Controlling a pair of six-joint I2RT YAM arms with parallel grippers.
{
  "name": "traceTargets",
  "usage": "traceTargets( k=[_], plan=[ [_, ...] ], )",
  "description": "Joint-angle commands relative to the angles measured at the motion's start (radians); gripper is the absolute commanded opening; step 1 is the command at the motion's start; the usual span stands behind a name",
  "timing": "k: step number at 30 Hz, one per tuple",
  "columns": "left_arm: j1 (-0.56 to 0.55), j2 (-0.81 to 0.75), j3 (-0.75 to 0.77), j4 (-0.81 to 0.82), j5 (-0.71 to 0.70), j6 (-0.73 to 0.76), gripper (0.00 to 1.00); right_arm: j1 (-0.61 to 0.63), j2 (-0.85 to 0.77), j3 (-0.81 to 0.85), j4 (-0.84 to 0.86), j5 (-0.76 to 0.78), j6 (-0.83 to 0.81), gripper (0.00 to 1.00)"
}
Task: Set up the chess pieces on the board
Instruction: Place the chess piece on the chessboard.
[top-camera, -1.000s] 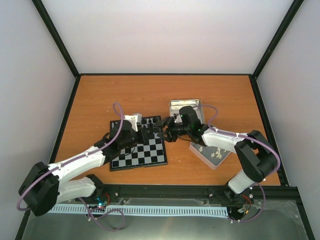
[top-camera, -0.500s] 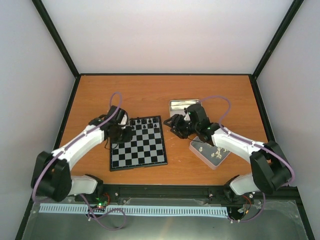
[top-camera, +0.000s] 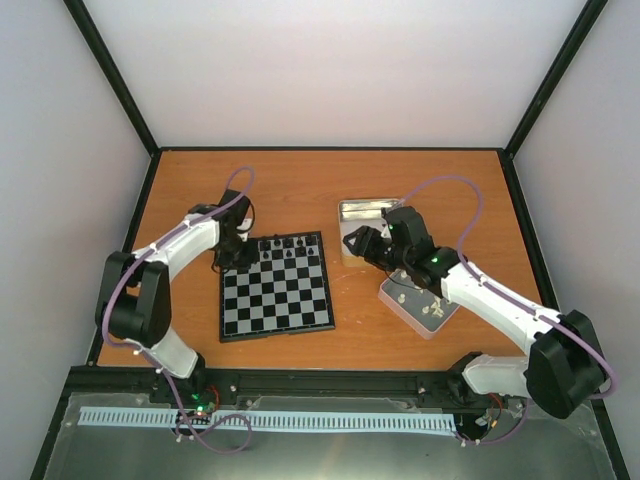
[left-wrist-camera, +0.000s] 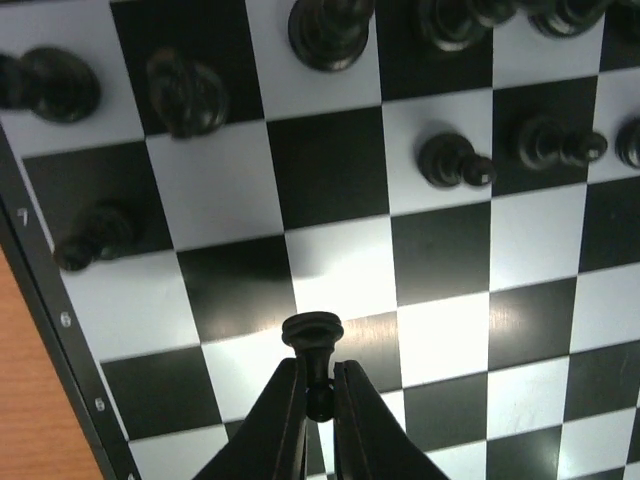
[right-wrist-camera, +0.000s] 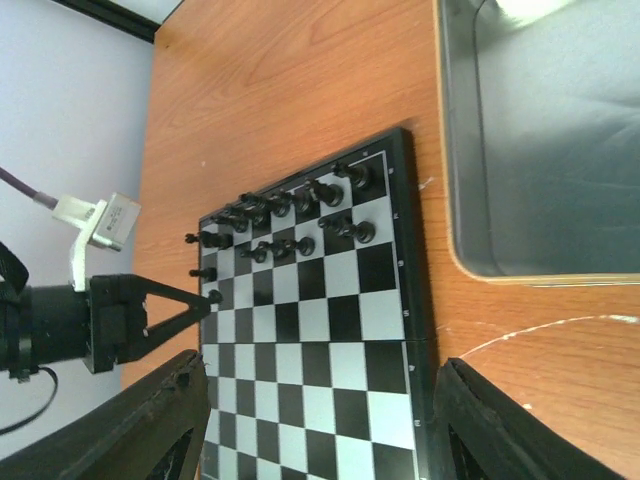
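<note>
My left gripper (left-wrist-camera: 318, 398) pinches a tiny, glossy black plastic pawn (left-wrist-camera: 312, 332) over the flat black-and-silver chequered board (left-wrist-camera: 335, 265), near its numbered edge — my right gripper (top-camera: 356, 243) hangs spread wide between board and shallow silver tin (right-wrist-camera: 540, 150).

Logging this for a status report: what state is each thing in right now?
Left gripper: shut on a black pawn.
Right gripper: open, empty.
Board: flat, black pieces on its two far rows, rest bare.
Far tin: nothing in the part that shows.
Near tin: holds white pieces.
</note>
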Motion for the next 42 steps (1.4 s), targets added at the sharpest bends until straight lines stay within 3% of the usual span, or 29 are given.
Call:
traceTargets(
  k=[1, 14, 28, 35, 42],
  plan=[
    [0.014, 0.082, 0.099, -0.044, 0.014, 0.068, 0.02, -0.004, -0.044, 0.017, -0.063, 0.115, -0.09, 0.62],
    [0.015, 0.222, 0.251, -0.104, -0.035, 0.11, 0.03, -0.004, -0.075, 0.009, -0.069, 0.134, -0.102, 0.62],
    [0.015, 0.275, 0.256, -0.094, -0.017, 0.136, 0.06, -0.004, -0.077, 0.011, -0.075, 0.142, -0.111, 0.62],
    [0.015, 0.262, 0.271, -0.111, -0.042, 0.131, 0.19, -0.003, -0.076, 0.006, -0.068, 0.135, -0.11, 0.62],
    [0.015, 0.251, 0.286, -0.103, -0.03, 0.122, 0.2, -0.003, -0.075, 0.003, -0.064, 0.133, -0.109, 0.62]
  ],
)
